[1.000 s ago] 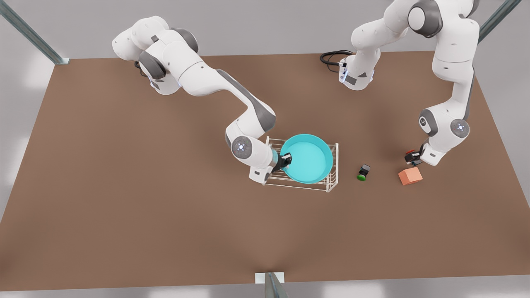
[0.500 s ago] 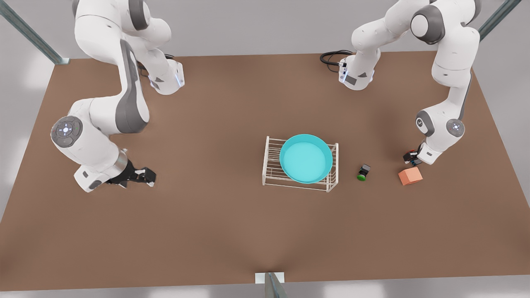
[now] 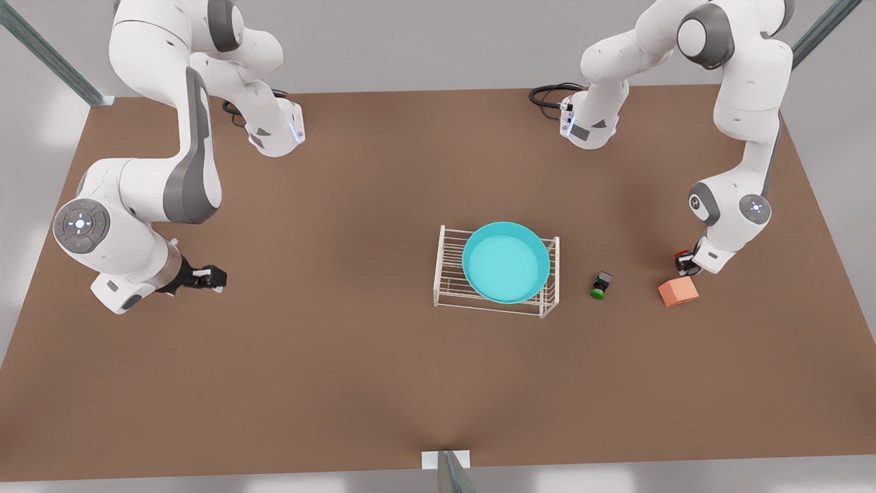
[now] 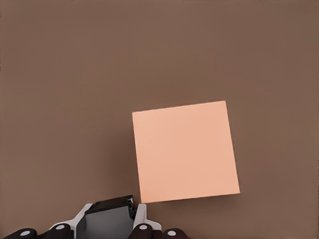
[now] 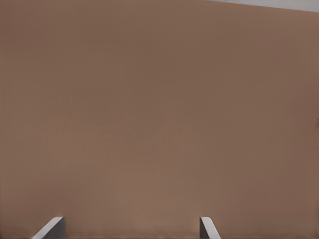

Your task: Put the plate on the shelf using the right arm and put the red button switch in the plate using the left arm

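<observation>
Already the plate [image 3: 506, 262] sits on the shelf [image 3: 448, 274]. At the table's [image 3: 342, 356] three o'clock, beside the cube [image 3: 678, 292], the left gripper [image 3: 684, 261] pinches the red switch [image 3: 680, 254]. Right gripper [image 3: 209, 278], fingers spread, waits at nine o'clock.

setting: simulated robot-lab test cell | evidence: plain brown tabletop [image 3: 356, 383] under flat rendered lighting | two white arms bolted at its far edge, cable [image 3: 547, 92] coiled by one base | bare grey wall behind | metal frame struts [image 3: 48, 55] at the corners | loose test props, no household furnishings
</observation>
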`<state>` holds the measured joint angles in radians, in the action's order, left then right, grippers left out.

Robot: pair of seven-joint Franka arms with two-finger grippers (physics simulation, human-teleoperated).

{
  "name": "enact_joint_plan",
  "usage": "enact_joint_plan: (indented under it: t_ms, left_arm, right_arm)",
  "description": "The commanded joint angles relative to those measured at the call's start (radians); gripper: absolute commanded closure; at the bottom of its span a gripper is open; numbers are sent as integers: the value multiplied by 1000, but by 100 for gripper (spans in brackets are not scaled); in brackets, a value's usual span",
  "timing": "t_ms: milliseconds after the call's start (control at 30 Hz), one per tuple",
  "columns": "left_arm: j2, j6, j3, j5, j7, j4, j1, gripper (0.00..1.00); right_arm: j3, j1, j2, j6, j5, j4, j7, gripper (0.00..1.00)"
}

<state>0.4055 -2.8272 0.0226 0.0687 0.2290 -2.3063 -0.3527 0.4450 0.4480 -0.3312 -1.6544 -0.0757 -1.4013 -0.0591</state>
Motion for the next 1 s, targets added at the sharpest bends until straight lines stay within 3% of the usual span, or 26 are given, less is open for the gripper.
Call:
enact_joint_plan:
  t_ms: [0,367,400,533,667,733,900,967]
  left_arm:
    - [-5,6,0,-3,-42,1,0,51]
    - [-148,285,-46,-6,-109,65,1,51]
    - [-155,364,-87,-6,-178,107,1,51]
    - [-162,374,-210,-6,-359,153,1,51]
    - [-178,746,-391,-6,-626,373,1,51]
    - [-178,764,-495,-6,-810,400,1,51]
    - [-177,821,-615,-35,-1148,455,81,51]
    - [-180,969,-670,-35,-1209,545,81,51]
  right_arm:
    - [1,0,1,15,1,1,-90,0]
    - [1,0,0,15,2,-1,-90,0]
    - [1,0,0,15,4,1,-90,0]
    - [1,0,0,15,4,1,-90,0]
    - [6,-8,0,15,4,1,-93,0]
    - [6,-12,0,15,2,1,-96,0]
    - [0,-12,0,15,2,1,-88,0]
    - [0,-11,-2,15,2,1,-87,0]
